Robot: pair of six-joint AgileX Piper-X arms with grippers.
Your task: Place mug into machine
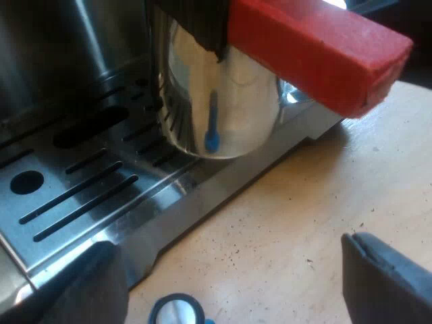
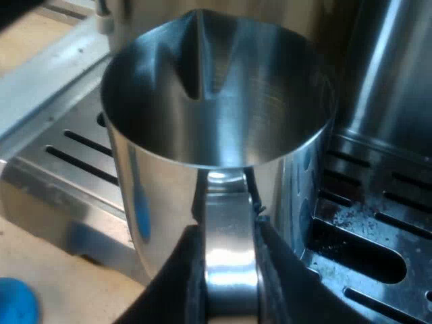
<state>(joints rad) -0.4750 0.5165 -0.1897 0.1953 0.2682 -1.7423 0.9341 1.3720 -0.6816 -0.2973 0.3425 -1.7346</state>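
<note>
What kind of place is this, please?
Probably a coffee-making corner on a wooden table: an espresso machine with its slotted metal drip tray, a steel mug at that tray, and a red-ended handle at the machine's front.

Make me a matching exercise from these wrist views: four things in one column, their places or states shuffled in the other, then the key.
Things
1. mug
2. red handle end
3. drip tray
4. blue object

Places or states
A. lying on the wooden table
B. slotted metal, beneath the mug
C. held by its handle in the right gripper
D. sticking out above the mug

Pairs: 1-C, 2-D, 3-B, 4-A
</note>
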